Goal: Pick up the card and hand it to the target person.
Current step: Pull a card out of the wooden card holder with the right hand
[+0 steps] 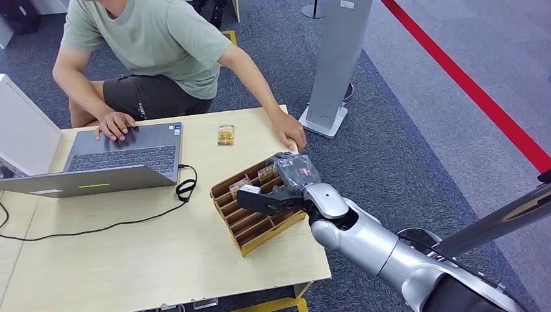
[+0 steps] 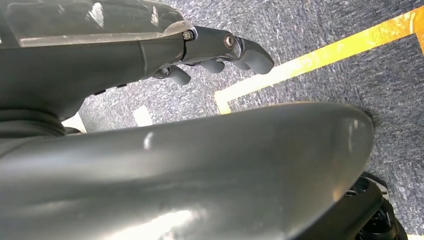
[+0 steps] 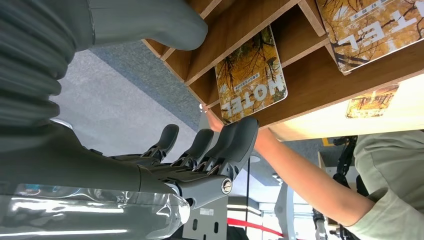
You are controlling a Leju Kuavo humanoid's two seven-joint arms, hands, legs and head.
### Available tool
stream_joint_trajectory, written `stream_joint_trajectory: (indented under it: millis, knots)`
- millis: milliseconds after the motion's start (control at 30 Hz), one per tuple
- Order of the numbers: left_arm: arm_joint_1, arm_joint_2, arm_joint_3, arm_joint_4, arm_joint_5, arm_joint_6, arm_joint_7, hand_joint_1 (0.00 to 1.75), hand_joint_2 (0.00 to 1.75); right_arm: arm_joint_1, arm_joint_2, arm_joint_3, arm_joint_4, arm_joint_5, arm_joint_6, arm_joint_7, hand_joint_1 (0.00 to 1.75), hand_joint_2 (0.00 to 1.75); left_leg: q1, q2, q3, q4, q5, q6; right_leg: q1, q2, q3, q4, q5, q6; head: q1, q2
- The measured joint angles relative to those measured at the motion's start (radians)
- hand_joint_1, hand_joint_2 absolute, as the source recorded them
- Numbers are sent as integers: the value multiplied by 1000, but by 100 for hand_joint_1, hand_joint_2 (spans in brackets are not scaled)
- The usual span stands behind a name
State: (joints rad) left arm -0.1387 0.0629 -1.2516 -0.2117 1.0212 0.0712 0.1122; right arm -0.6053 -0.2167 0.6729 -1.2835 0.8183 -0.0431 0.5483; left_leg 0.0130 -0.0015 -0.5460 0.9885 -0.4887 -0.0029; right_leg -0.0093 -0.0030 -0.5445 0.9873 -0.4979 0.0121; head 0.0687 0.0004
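Head view: the right hand (image 1: 276,195) reaches over the wooden card rack (image 1: 256,224) on the tabletop (image 1: 130,260), its dark fingers (image 1: 260,200) over the slots. Two cards stand in the far slots — one card (image 1: 267,173) just beside the hand, another (image 1: 238,187) next to it — upright, likely so they can be pinched by the top edge. A third card (image 1: 225,135) lies flat further off, near the person (image 1: 156,45), whose hand (image 1: 289,136) rests at the tabletop edge beside the rack, probably waiting to receive. A laptop (image 1: 123,159) sits at the left.

Left wrist view: the left hand (image 2: 220,52) hangs over carpet, fingers nearly straight, holding nothing.

Right wrist view: the fingers (image 3: 235,140) are partly bent and apart, released — their tips close to the "HOTEL" card (image 3: 252,80) in its slot, but nothing is grasped; whether they touch it I cannot tell.
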Motion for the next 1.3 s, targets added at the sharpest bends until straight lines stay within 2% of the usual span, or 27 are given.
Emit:
stream_joint_trajectory:
  millis: [67,200,533,867,933,1067,1100,1300]
  knots:
    - [0,0,0,0,0,0,0,0,0,0,0,0,0,0,0,0,69,175,0,0,0,0,0,0,0,0,0,0,0,0,0,0]
    - [0,0,0,0,0,0,0,0,0,0,0,0,0,0,0,0,86,175,0,0,0,0,0,0,0,0,0,0,0,0,0,0]
    - [0,0,0,0,0,0,0,0,0,9,0,-2,4,2,0,-2,75,175,0,0,0,0,0,0,0,0,0,0,0,0,0,0]
    - [0,0,0,0,0,0,0,0,0,10,0,-2,11,5,0,-3,79,175,0,0,0,0,0,0,0,0,0,0,0,0,0,0]
    - [0,0,0,0,0,0,0,0,0,10,0,-2,12,5,0,-3,90,175,0,0,0,0,0,0,0,0,0,0,0,0,0,0]
    - [0,0,0,0,0,0,0,0,0,8,0,-2,13,7,-1,-4,140,175,0,0,0,0,0,0,0,0,0,0,0,0,0,0]
    - [0,0,0,0,0,0,0,0,0,8,0,-2,13,7,-2,-4,146,175,0,0,0,0,0,0,0,0,0,0,0,0,0,0]
    - [0,0,0,0,0,0,0,0,0,4,0,-3,13,8,-1,-4,147,175,0,0,0,0,0,0,0,0,0,0,0,0,-1,0]
